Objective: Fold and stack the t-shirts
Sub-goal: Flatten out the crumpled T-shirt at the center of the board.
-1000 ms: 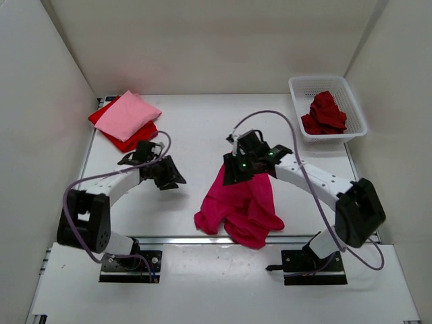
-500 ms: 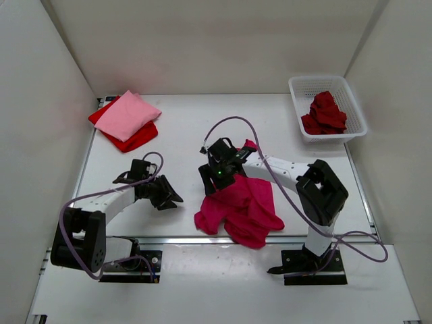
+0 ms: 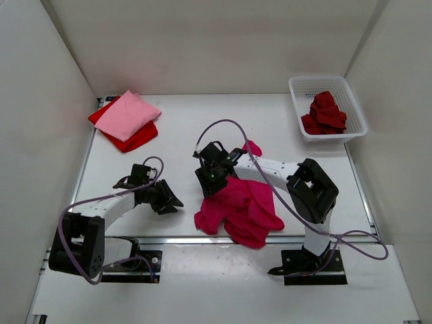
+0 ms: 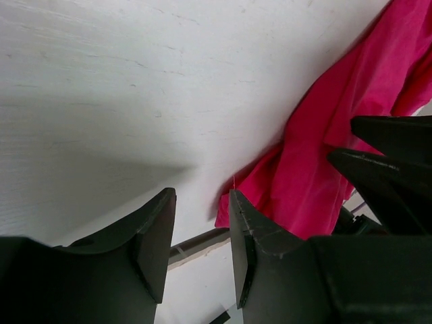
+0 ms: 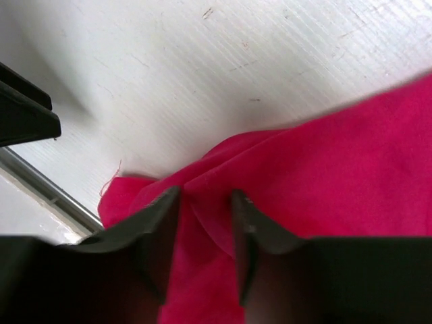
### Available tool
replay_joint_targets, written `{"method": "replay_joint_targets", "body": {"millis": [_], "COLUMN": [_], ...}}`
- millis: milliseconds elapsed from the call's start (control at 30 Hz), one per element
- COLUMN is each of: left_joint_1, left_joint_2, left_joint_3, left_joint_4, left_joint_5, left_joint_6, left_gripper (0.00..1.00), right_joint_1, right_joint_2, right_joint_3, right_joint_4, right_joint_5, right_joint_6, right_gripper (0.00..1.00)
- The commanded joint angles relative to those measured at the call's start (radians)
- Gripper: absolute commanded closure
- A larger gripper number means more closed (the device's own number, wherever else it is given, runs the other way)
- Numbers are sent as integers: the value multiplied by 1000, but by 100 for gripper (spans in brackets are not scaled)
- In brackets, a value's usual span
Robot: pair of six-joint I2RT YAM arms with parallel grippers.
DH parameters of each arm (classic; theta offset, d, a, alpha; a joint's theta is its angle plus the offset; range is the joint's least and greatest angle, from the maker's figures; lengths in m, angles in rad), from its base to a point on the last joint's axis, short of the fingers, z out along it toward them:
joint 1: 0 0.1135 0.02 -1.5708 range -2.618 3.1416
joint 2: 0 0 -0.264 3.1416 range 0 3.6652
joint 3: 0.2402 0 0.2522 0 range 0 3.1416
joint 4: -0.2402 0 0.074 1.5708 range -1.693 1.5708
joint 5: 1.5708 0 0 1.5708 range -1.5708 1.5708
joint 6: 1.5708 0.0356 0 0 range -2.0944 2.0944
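The magenta t-shirt (image 3: 241, 208) lies crumpled near the table's front edge, at the middle. My right gripper (image 3: 210, 182) is down on the shirt's upper left part, still part open and closing over the magenta cloth (image 5: 317, 169), which fills the gap between its fingers (image 5: 206, 199). My left gripper (image 3: 169, 200) hovers open and empty over bare table just left of the shirt; its wrist view has the shirt's corner (image 4: 304, 182) beyond the fingers (image 4: 201, 202). A folded light pink t-shirt (image 3: 128, 115) rests on the bright red t-shirt (image 3: 140, 139) at the back left. The dark red t-shirt (image 3: 325, 113) is bunched in the basket.
A white lattice basket (image 3: 351, 94) stands at the back right corner. White walls close the table on the left, back and right. A metal rail (image 3: 175, 238) runs along the front edge, just below the magenta shirt.
The right gripper let go of the shirt's lifted top, moved left and down, and is starting to close over the left part. The shirt sank flatter. The left gripper drifted slightly forward.
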Motion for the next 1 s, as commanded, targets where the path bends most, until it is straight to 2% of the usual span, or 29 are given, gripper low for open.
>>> {"method": "replay_joint_targets", "body": {"millis": [0,100,167,233,400,500,600,767,967], "left_joint_1": [-48,-120,-163,-195,-281,-338,-381,-427,-549], "left_joint_2": [-34,-46,-60,-73,-107,-113,-98,-25,51], "left_joint_3": [6,33,59,71,109,152,186,241,339], "left_joint_4": [6,-19,-37,-56,-59,-33,-28,-42,-118], "left_joint_5": [-6,-22,-45,-66,-57,-54,-51,-40,-124], "left_joint_6": [11,42,57,79,88,76,95,137,230], "left_gripper": [52,51,49,47,41,28,21,14,15], "right_joint_1": [-3,-19,-36,-49,-85,-134,-250,-404,-562], "right_joint_2": [2,13,6,-13,-53,-125,-232,-413,-528], "right_joint_3": [39,58,53,50,61,79,67,70,45], "right_joint_4": [10,-21,-38,-33,-61,-91,-102,-157,-199], "right_joint_5": [40,67,84,83,96,104,94,57,-11], "right_joint_6": [13,8,12,3,10,9,13,-15,-33], "right_gripper": [71,77,90,98,100,100,100,100,100]}}
